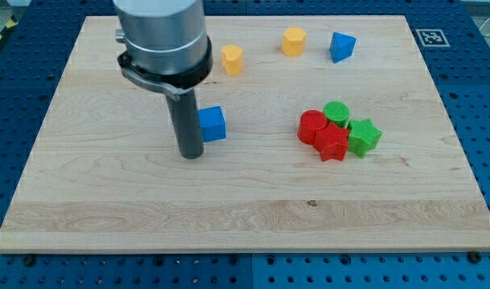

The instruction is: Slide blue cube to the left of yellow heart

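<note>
My tip (191,154) sits just to the view's left of the blue cube (212,124), touching or nearly so; I have no jaws, only a rod, so nothing is gripped; the yellow heart (232,59) is up toward the view's top on the worktop (84,185); I think the cube must go up.
</note>
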`<state>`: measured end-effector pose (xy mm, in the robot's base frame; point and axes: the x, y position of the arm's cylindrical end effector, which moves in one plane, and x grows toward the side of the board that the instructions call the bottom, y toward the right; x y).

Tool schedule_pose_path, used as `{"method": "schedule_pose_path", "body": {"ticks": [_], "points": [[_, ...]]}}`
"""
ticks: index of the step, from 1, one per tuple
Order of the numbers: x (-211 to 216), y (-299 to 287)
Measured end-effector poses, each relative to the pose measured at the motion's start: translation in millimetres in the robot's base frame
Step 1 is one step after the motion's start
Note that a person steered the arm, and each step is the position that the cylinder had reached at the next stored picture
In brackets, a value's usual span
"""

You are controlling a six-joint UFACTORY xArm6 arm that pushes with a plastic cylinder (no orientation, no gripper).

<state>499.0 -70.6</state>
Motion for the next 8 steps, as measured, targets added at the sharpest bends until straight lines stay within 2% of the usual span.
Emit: {"method": "schedule_pose_path", "body": {"ticks": [1,2,4,6,7,8], "points": [[-13,27],[-47,20],[-90,-32],[-146,-47],[-132,-50],[-95,-50]]}}
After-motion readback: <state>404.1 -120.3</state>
